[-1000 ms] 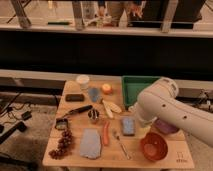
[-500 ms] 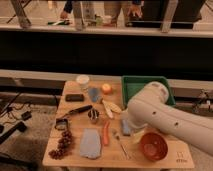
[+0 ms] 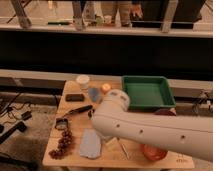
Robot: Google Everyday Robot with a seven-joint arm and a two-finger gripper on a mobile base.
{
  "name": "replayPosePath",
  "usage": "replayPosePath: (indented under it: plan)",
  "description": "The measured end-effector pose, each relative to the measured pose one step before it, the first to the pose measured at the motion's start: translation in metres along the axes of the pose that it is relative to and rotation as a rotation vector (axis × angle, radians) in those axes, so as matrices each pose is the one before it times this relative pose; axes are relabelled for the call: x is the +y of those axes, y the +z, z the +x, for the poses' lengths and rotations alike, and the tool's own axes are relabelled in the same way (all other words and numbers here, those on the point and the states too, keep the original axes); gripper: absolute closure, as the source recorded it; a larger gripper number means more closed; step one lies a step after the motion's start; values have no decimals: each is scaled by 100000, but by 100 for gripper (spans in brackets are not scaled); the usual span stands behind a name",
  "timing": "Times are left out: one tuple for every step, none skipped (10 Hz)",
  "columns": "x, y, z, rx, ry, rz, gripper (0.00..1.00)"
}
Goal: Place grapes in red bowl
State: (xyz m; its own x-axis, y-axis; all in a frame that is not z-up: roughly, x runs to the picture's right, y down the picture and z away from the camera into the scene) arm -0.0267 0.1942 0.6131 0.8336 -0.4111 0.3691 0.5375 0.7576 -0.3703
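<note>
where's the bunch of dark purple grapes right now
Camera view: the dark purple grapes lie at the wooden table's front-left corner, left of the blue-grey cloth; the gripper is hidden behind the white arm.

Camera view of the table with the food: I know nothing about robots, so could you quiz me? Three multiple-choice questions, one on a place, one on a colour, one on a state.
1. Where do the grapes lie?
A) in the green tray
B) on the table, at the picture's lower left
C) in the red bowl

2. What colour is the tray at the back right?
A) green
B) yellow
C) white

3. The gripper is
A) clamped on the grapes
B) resting in the tray
C) hidden behind the white arm

Answers:
1 B: the bunch lies on the wood, far from the red bowl.
2 A: its walls and floor are green.
3 C: the arm stretches over the table's middle and covers it.
</note>
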Motion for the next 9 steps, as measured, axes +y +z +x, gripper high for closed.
replayPosePath:
  plan:
    - [-984,675,-2677,-2662,-5396,-112,20]
    - [-288,221,-662,-762,-1460,-84,20]
    - [-47,23,-126,-111,-288,1,20]
    - [31,-5,43,12,143,-21,20]
    - [23,17,24,-33,84,-36,20]
    - [66,38,26,45,17,-259,20]
    - [60,19,-6,58,118,-115,20]
    - [43,278,-57,182,308,-791,20]
    - [-430,705,-533,-51,-934,-410,20]
